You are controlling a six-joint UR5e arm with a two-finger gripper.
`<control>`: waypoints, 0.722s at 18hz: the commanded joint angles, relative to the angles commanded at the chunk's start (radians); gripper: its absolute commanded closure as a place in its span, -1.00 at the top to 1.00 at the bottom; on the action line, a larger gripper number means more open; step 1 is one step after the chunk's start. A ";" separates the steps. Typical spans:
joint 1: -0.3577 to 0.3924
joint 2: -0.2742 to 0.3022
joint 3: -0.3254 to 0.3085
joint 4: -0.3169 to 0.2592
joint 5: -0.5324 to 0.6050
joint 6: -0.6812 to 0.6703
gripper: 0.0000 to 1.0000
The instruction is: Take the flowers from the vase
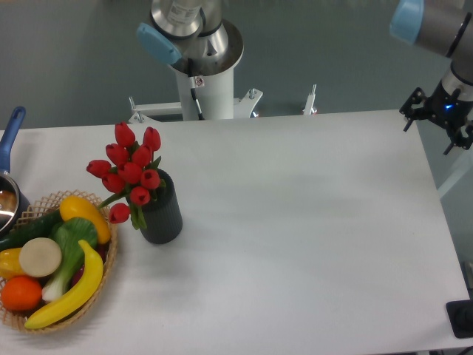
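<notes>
The flowers (130, 168), a bunch of red tulip buds with green stems and leaves, stand in the vase (162, 213), a small dark ribbed cylinder at the left of the white table. The buds lean up and to the left over the vase mouth. My gripper (429, 137) hangs at the table's far right edge, far from the vase. Its two black fingers stand apart with nothing between them.
A wicker basket (102, 290) with a banana, an orange, a yellow pepper and green vegetables sits just left of the vase, nearly touching it. A pot with a blue handle (10, 137) is at the left edge. The robot base (199, 66) stands behind the table.
</notes>
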 joint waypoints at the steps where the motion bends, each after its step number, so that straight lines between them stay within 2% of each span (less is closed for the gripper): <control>1: 0.006 0.003 -0.020 0.002 -0.054 -0.023 1.00; 3: 0.018 0.035 -0.093 0.018 -0.138 -0.031 1.00; 5: 0.020 0.075 -0.167 0.073 -0.172 -0.022 1.00; 7: 0.017 0.109 -0.219 0.083 -0.212 -0.026 1.00; 13: 0.012 0.232 -0.379 0.089 -0.551 -0.033 1.00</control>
